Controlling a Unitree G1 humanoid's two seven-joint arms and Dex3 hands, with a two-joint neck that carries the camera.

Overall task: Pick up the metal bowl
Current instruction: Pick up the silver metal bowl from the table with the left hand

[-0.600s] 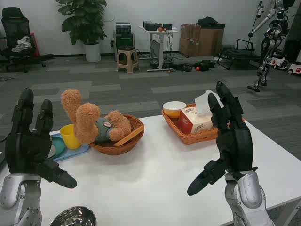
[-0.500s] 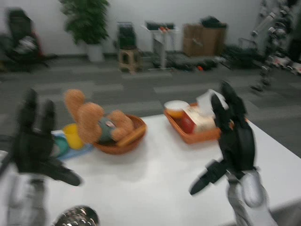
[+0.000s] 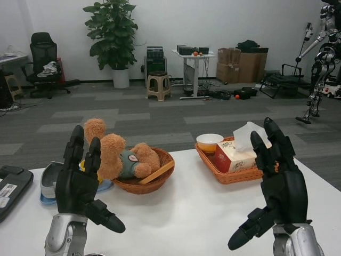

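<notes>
Metal bowl does not show clearly anywhere in the head view, so where it lies relative to either hand cannot be told. Two black hands are raised over the white tabletop (image 3: 186, 213), both holding nothing with fingers spread and pointing up: the left hand (image 3: 80, 181) stands in front of and to the left of the round wicker basket (image 3: 160, 178), and the right hand (image 3: 279, 186) is well to the right of that basket, nearer the camera. Two wicker baskets are on the tabletop. The round one holds one teddy bear (image 3: 120, 157) and one wooden stick (image 3: 157, 172) leaning on its rim. To the right of the round basket sits the rectangular basket (image 3: 234, 175), which carries one tissue box (image 3: 234, 157) and one small pale bowl (image 3: 209, 142). Left of the round basket, partly behind the left hand, lies one blue tray (image 3: 50, 184), and farther left one black device (image 3: 10, 186) at the tabletop's edge. Beyond the round basket the room has grey carpet, one potted plant (image 3: 114, 32), one stool (image 3: 159, 85), one office chair (image 3: 45, 58), a small desk (image 3: 193, 69), cardboard boxes (image 3: 242, 64) and another humanoid robot (image 3: 322, 53) at far right.
</notes>
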